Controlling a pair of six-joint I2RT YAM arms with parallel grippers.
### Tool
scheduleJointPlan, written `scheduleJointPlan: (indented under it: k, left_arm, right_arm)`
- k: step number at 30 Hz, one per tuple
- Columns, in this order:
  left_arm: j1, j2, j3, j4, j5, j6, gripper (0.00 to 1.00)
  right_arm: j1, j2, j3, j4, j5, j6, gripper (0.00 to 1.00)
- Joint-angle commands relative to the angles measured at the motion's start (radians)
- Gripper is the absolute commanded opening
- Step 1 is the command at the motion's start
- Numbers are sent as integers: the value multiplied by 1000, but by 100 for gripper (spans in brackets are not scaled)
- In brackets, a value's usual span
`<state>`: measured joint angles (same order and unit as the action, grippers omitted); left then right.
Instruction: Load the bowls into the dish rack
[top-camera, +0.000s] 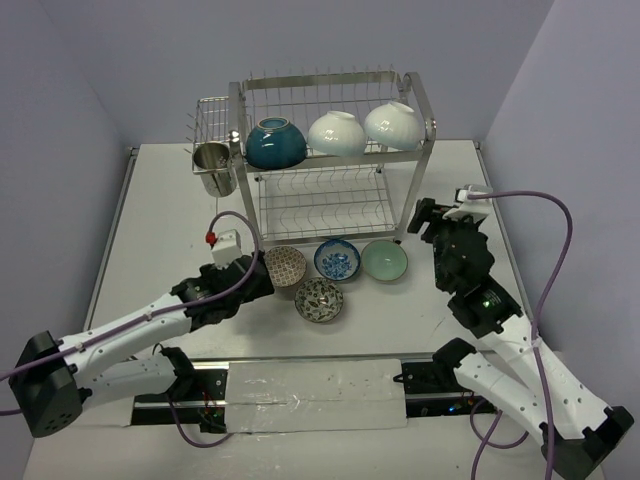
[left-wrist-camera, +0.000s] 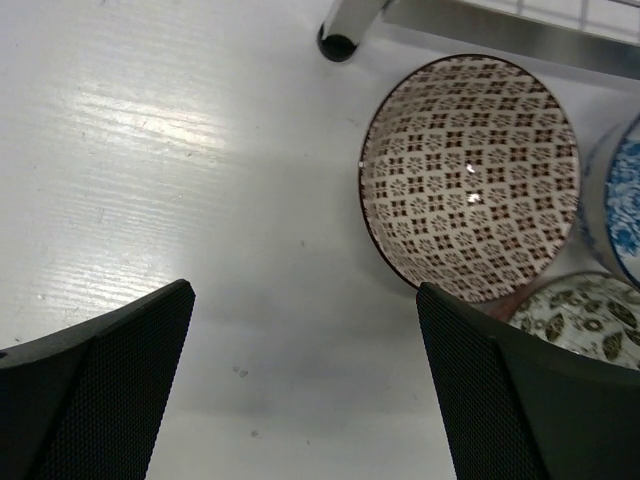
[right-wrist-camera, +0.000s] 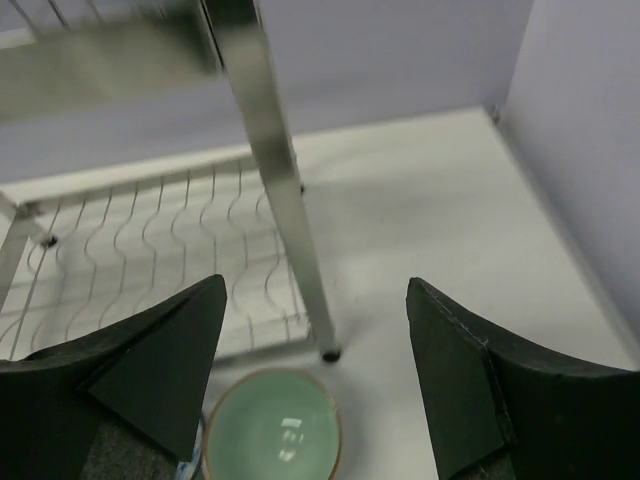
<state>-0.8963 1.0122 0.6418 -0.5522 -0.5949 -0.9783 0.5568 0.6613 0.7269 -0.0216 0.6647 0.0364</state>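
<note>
On the dish rack (top-camera: 248, 190) by the far edge of the desk (top-camera: 165, 230) sit the teal bowl (top-camera: 275, 143) and two white bowls (top-camera: 337, 133). Four small bowls (top-camera: 318, 299) wait in front of it, so over half seems left. Left tool (left-wrist-camera: 305, 340), beside the red-patterned bowl (left-wrist-camera: 470, 180), and right tool (right-wrist-camera: 312, 345), near the pale green bowl (right-wrist-camera: 272, 425), both gape empty.

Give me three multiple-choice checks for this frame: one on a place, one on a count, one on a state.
1. Where is the teal bowl? A) dish rack's upper tier B) its lower tier C) off the rack
2. How many bowls stand on the table? A) two B) four C) six
3. The left fingers are: A) shut on a bowl B) open, empty C) shut, empty
Answers: 1 A, beside the white bowls up top; 2 B, red-patterned, blue-white, pale green, leaf-patterned; 3 B, bare table shows between them.
</note>
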Motion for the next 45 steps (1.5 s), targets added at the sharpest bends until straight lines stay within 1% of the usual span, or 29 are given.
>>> scheduleJointPlan:
  k: [1, 6, 10, 13, 18, 20, 22, 27, 29, 30, 31, 33, 34, 35, 36, 38, 39, 41, 45]
  left_arm:
    - [52, 63, 22, 29, 72, -57, 99]
    - [99, 160, 30, 92, 132, -62, 91]
    - [117, 250, 56, 118, 130, -62, 78]
    - [129, 298, 90, 129, 119, -65, 71]
    - [143, 348, 119, 144, 124, -68, 66]
    - [142, 345, 134, 132, 127, -71, 64]
    - [142, 315, 130, 124, 124, -74, 66]
    - [142, 221, 99, 153, 155, -69, 69]
    - [142, 171, 88, 156, 167, -65, 71]
    - [143, 154, 81, 153, 173, -63, 74]
    - [143, 134, 75, 143, 173, -59, 76]
    - [142, 73, 62, 121, 167, -46, 82]
    - [143, 48, 59, 104, 162, -45, 84]
    - [143, 2, 56, 66, 158, -40, 86]
    - [142, -21, 52, 46, 152, -36, 90]
    - [143, -94, 48, -18, 135, -30, 94]
    - [143, -116, 42, -29, 136, -14, 97]
    - [146, -173, 38, -37, 159, 50, 99]
    - [148, -245, 59, -89, 147, 134, 99]
  right_arm:
    - [5, 4, 5, -317, -20, 383, 80]
    - [5, 4, -67, -353, -112, 503, 80]
    - [5, 6, -109, -350, -174, 566, 80]
    - [5, 8, -126, -345, -197, 582, 79]
    - [5, 12, -133, -344, -209, 574, 79]
    - [5, 14, -132, -337, -235, 554, 79]
    - [5, 14, -132, -319, -292, 495, 76]
    - [17, 37, -135, -298, -366, 396, 73]
    - [52, 58, -124, -288, -381, 361, 72]
    - [73, 72, -116, -284, -378, 324, 72]
    - [121, 86, -109, -282, -373, 307, 72]
    - [176, 145, -81, -275, -350, 266, 72]
    - [204, 167, -72, -271, -346, 251, 72]
    - [260, 211, -51, -267, -340, 240, 72]
    - [290, 237, -38, -256, -327, 220, 72]
    - [363, 311, -3, -239, -320, 204, 72]
    - [382, 339, 11, -219, -321, 191, 72]
    - [432, 423, 55, -195, -338, 174, 72]
    - [500, 579, 161, -146, -364, 96, 70]
